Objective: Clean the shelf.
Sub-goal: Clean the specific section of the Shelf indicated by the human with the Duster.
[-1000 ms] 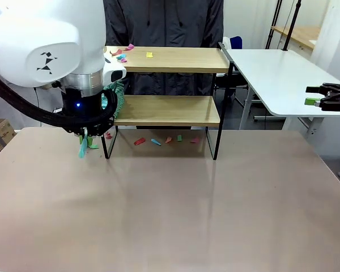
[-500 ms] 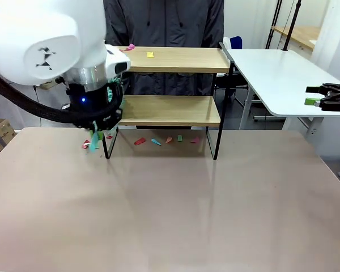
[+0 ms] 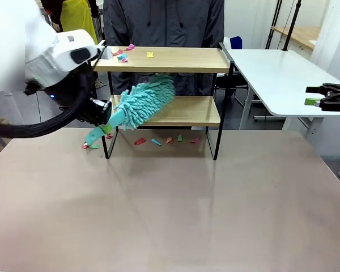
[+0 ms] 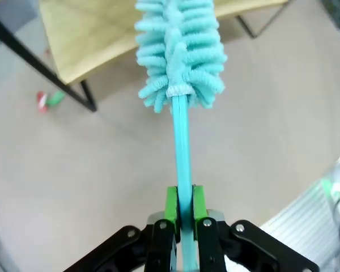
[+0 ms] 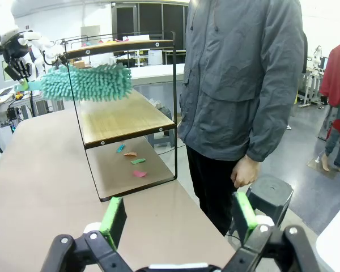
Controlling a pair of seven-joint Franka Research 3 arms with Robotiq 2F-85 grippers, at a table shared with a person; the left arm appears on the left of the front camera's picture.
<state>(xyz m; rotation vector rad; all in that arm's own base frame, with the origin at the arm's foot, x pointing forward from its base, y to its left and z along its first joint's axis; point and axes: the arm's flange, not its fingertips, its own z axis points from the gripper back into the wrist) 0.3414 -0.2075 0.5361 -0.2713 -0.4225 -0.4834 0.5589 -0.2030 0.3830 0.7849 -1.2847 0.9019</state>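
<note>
The shelf (image 3: pixel 184 59) stands at the table's far side, two wooden boards in a black frame. Coloured paper scraps (image 3: pixel 121 54) lie on the left of its top board, and more scraps (image 3: pixel 158 140) lie on the table under it. My left gripper (image 3: pixel 105 126) is shut on the handle of a teal fluffy duster (image 3: pixel 147 99), whose head lies over the left part of the lower board (image 3: pixel 187 110). In the left wrist view the green pads (image 4: pixel 171 205) clamp the duster (image 4: pixel 181 51) handle. My right gripper (image 3: pixel 327 96) hangs open at the far right; its pads (image 5: pixel 113 218) stand wide apart.
A person in a grey jacket (image 5: pixel 243 85) stands behind the shelf (image 5: pixel 124 116). A white side table (image 3: pixel 277 73) adjoins the shelf on the right. A few scraps (image 3: pixel 90 145) lie by the shelf's left leg. The near tabletop (image 3: pixel 170 215) is bare.
My left gripper has risen a little and turned. The duster, earlier mostly hidden behind the wrist, now points right with its head over the lower board. The right arm has not moved.
</note>
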